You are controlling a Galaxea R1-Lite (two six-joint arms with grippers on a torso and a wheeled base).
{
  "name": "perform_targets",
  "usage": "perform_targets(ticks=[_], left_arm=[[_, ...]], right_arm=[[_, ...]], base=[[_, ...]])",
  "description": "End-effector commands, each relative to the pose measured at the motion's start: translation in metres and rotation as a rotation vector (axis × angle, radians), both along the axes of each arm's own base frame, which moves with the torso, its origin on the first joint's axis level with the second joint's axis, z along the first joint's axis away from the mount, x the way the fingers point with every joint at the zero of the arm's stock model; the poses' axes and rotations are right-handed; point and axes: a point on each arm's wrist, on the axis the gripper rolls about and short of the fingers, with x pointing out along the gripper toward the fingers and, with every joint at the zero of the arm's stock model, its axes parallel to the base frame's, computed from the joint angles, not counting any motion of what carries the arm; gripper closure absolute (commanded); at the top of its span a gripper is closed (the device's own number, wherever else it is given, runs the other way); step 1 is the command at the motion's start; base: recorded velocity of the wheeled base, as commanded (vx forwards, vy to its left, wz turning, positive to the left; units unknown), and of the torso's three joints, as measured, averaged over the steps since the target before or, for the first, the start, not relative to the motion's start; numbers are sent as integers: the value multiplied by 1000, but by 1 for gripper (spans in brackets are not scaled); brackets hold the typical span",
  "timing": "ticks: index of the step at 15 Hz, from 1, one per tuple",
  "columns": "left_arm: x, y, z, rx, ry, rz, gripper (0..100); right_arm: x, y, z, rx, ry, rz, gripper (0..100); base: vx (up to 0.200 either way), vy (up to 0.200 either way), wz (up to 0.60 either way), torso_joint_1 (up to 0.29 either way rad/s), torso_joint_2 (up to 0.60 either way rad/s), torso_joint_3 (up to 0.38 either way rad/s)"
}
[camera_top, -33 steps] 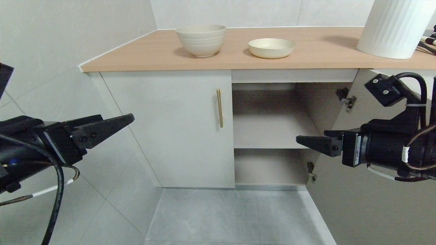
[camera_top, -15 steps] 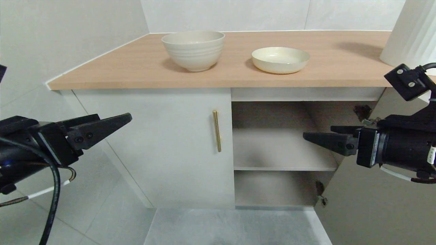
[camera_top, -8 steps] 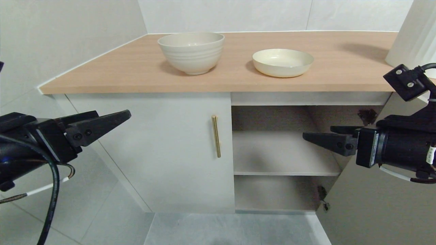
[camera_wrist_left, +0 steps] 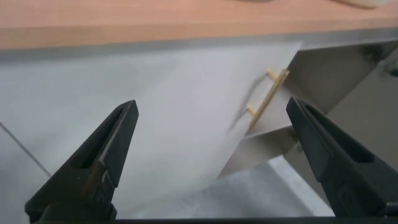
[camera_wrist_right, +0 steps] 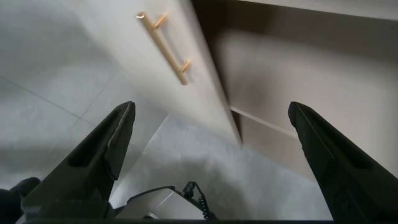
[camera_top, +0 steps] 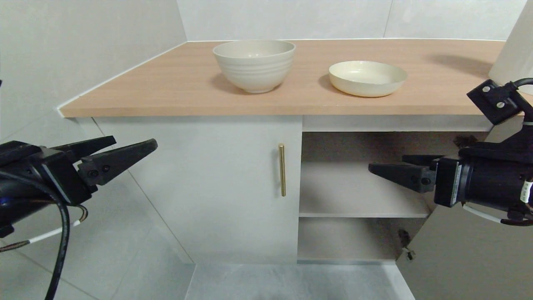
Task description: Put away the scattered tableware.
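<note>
both pieces of tableware are still sitting on the countertop [camera_top: 166,93] – the deep bowl [camera_top: 254,64] towards its left, the shallow dish [camera_top: 367,78] well apart on its right – while the left gripper [camera_top: 135,142] and right gripper [camera_top: 387,163] are hanging below counter level, each with its fingers spread wide and holding nothing. the likely trouble is lying in the rise: an arm lifting straight up may be catching the counter's front edge, and the right gripper, hovering just in front of the cupboard shelf [camera_top: 354,193], may be clipping the open door [camera_top: 458,258] or the frame above the opening. a grasp on the bowl's thick curved wall may be slipping if the fingers are closing too near the rim, and the low dish is offering only a thin lip, so a shallow pinch could be tipping or skidding it along the wood. carrying either piece down, it could be knocking the closed door [camera_top: 208,187] or its handle [camera_top: 282,169]. compared with the earlier pictures, the whole scene is shifting – the camera is moving, with the counter now sitting larger, lower and further right; bowl and dish are keeping their places relative to each other, and both grippers are holding roughly the same spots in the picture.
</note>
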Motion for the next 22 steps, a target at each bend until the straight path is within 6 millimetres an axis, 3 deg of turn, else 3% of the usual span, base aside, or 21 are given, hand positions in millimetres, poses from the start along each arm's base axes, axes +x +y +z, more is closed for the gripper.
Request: perform_targets(ticks=[1, 8, 10, 16, 22], left_arm=[[-1, 0, -2, 5, 5, -3, 0], [0, 0, -4, 7, 11, -5, 0], [-1, 0, -3, 9, 10, -5, 0], [-9, 1, -2, 7, 9, -9, 0], [-9, 1, -1, 2, 7, -9, 0]], right_arm=[[0, 0, 0, -1, 1, -1, 0], [-6, -3, 5, 16, -19, 8, 0], [-8, -5, 6, 19, -25, 10, 0], [-22, -9, 0, 11, -42, 64, 0], [-24, -10, -6, -60, -82, 86, 0]], base=[[0, 0, 0, 0, 0, 0], [0, 0, 0, 0, 0, 0], [200, 0, 0, 5, 0, 5], [33, 0, 0, -1, 0, 0], [0, 0, 0, 0, 0, 0]])
